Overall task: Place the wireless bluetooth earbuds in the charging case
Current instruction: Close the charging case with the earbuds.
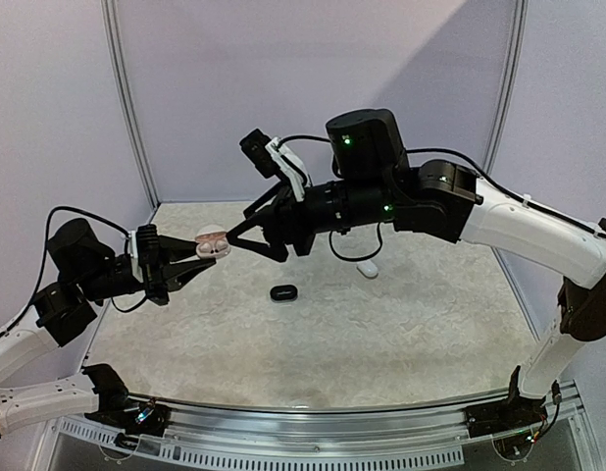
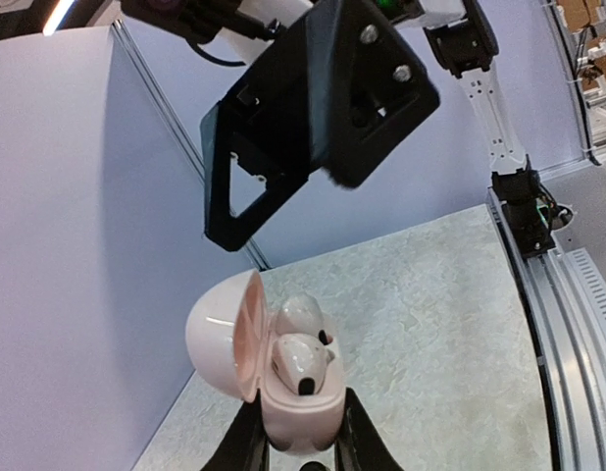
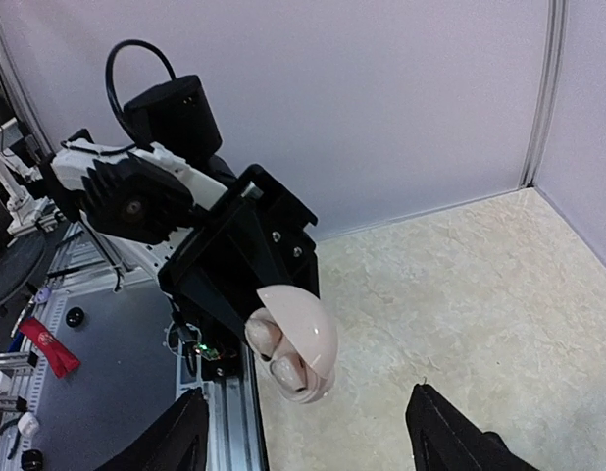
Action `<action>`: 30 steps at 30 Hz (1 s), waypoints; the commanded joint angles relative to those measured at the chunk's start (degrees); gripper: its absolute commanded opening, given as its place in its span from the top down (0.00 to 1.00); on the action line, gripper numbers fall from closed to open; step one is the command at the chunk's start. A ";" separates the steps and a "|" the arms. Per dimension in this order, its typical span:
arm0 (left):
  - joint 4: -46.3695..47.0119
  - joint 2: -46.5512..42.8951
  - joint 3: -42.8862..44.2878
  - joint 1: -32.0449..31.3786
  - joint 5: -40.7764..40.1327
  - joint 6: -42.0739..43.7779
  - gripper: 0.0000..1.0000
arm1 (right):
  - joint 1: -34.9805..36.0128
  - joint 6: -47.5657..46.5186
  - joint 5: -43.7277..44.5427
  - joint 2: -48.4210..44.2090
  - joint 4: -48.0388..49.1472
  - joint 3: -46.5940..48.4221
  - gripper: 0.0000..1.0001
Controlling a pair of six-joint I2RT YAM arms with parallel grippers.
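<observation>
Lilac walls close around a pale marbled table [image 1: 401,334]. Above its left part, the left gripper [image 2: 301,444] is clamped on the base of a pink charging case [image 2: 305,410], held in the air with the lid open. Two pale earbuds [image 2: 301,359] sit inside its wells. The right gripper [image 3: 305,417] hangs just beside the case with its fingers wide apart, holding nothing. A small black case [image 1: 282,292] lies on the table below.

The table [image 1: 401,343] has a pale top with a marbled pattern. A small black case [image 1: 282,292] lies near its middle. A small white case [image 1: 368,269] lies near it, at two o'clock.
</observation>
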 commanded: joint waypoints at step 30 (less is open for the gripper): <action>2.23 4.27 1.03 1.94 -4.15 -25.27 1.00 | 4.36 -19.11 -9.53 7.96 -8.00 10.11 0.41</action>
